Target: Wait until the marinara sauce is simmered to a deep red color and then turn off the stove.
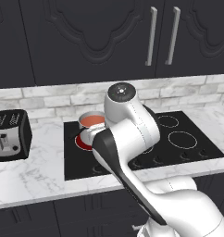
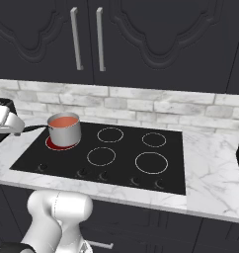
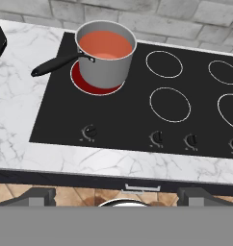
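- Steel saucepan (image 3: 106,60) on the stove's (image 3: 137,120) rear-left burner, glowing red beneath.
- Inside the saucepan, marinara sauce (image 3: 105,45), orange-red.
- Black handle (image 3: 58,64) pointing away from the stove's rings.
- Gripper (image 3: 116,194) released, jaws wide, before the stove's knobs.

The stove (image 3: 133,120) is flat black glass, glossy. On it, a brushed-steel saucepan (image 3: 106,65) with a matt black handle holds smooth, opaque marinara sauce (image 3: 105,44). Around the stove, the counter (image 3: 22,115) looks like polished veined white marble
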You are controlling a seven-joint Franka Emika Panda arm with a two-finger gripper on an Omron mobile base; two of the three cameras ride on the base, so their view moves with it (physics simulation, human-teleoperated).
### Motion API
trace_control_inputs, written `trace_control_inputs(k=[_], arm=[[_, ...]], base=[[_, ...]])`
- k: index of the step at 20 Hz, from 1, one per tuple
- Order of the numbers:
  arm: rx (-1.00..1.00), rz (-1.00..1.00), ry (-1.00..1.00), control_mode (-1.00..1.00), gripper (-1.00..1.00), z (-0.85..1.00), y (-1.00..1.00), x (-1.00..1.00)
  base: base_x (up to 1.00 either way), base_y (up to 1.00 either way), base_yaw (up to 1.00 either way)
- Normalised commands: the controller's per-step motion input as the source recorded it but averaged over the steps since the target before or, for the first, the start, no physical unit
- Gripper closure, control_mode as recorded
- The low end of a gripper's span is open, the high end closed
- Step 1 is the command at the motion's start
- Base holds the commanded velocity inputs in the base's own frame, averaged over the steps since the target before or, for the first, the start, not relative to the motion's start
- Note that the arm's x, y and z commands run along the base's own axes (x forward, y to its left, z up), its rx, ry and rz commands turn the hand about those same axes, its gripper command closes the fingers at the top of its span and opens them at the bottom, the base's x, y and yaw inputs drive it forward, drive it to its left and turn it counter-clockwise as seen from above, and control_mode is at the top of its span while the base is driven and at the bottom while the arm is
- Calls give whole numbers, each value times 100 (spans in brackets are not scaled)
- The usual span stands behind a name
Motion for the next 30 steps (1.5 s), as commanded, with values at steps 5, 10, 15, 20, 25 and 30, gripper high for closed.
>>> trace_control_inputs(k=[5,10,15,20,25,30], arm=[[0,0,0,-100,-100,0,0,0],[0,0,0,-100,-100,0,0,0],[0,0,0,-100,-100,0,0,0],[0,0,0,-100,-100,0,0,0],[0,0,0,-100,-100,0,0,0],[0,0,0,-100,-100,0,0,0]], base=[[0,0,0],[0,0,0],[0,0,0],[0,0,0],[0,0,0],[0,0,0]])
